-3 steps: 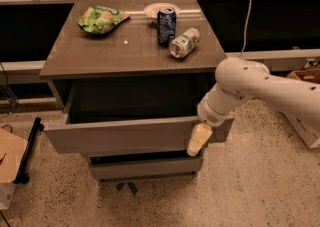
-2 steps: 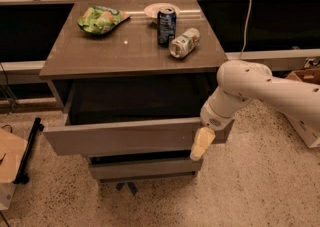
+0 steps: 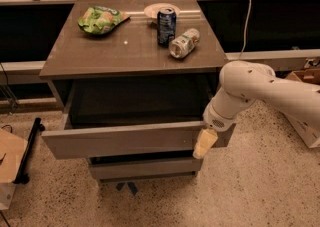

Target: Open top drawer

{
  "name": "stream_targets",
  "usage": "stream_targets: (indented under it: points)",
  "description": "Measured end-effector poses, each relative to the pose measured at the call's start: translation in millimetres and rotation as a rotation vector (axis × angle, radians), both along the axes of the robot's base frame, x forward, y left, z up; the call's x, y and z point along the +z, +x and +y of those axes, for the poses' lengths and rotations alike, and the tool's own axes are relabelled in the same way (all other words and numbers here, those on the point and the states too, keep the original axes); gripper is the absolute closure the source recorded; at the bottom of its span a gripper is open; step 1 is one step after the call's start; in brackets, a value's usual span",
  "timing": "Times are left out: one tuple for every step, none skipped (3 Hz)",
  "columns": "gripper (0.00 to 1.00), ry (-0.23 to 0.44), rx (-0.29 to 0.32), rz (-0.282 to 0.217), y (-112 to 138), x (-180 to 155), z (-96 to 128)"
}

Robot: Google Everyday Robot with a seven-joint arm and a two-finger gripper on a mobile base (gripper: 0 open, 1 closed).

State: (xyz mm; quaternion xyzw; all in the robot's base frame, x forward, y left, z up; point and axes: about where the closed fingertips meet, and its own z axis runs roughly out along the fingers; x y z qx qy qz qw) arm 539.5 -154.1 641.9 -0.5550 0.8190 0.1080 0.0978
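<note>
The top drawer (image 3: 120, 141) stood pulled out under the worktop (image 3: 100, 58), with the hand (image 3: 205, 143) at its right end.
The drawer's flat grey-brown front jutted forward of the cabinet, dark inside, above a shorter grey drawer front (image 3: 145, 167). The white arm (image 3: 260, 88) reached in from the right, and whether its hand was wide or narrow could not be told. On the worktop were a green snack bag (image 3: 100, 19), an upright blue can (image 3: 166, 25), a toppled can (image 3: 184, 42) and a plate (image 3: 156, 9).
</note>
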Motion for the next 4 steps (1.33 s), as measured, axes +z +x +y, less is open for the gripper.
stream_targets:
  points:
    - [0.42, 0.0, 0.0, 0.0, 0.0, 3.0, 0.0]
    - [0.46, 0.0, 0.0, 0.0, -0.1, 4.1, -0.1]
    - [0.23, 0.0, 0.0, 0.0, -0.1, 4.1, -0.1]
    - [0.01, 0.004, -0.041, 0.056, -47.5, 7.3, -28.5]
